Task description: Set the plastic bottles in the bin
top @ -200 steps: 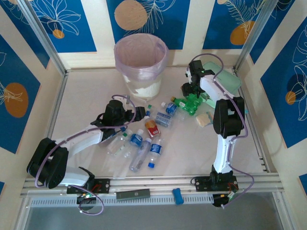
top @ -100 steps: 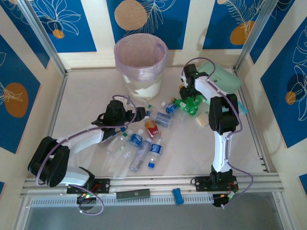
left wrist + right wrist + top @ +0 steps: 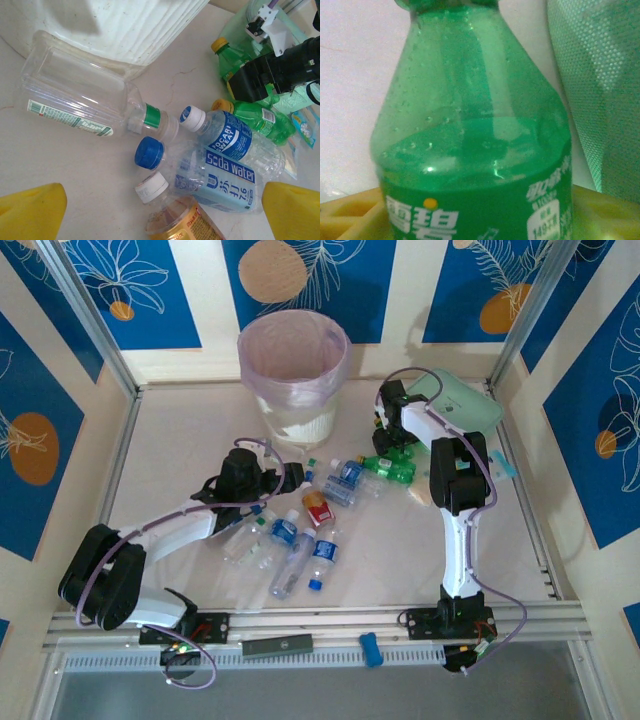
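Note:
The bin (image 3: 293,360), white with a pink liner, stands at the back of the table. Several plastic bottles (image 3: 300,530) lie scattered in front of it. My left gripper (image 3: 162,200) is open and hovers over a blue-capped soda water bottle (image 3: 220,175), a Pocari bottle (image 3: 230,140) and an amber white-capped bottle (image 3: 175,217). A clear square bottle (image 3: 75,100) lies against the bin's base. My right gripper (image 3: 384,428) is part open around a green bottle (image 3: 475,125), right of the bin. Another green bottle (image 3: 392,468) lies below it.
A mint green pouch (image 3: 462,400) lies at the back right, close behind the right gripper. A red-labelled bottle (image 3: 318,508) sits mid-pile. A small blue object (image 3: 370,648) rests on the front rail. Metal frame posts border the table on both sides.
The right gripper has come down around the green bottle. The left arm has stayed put.

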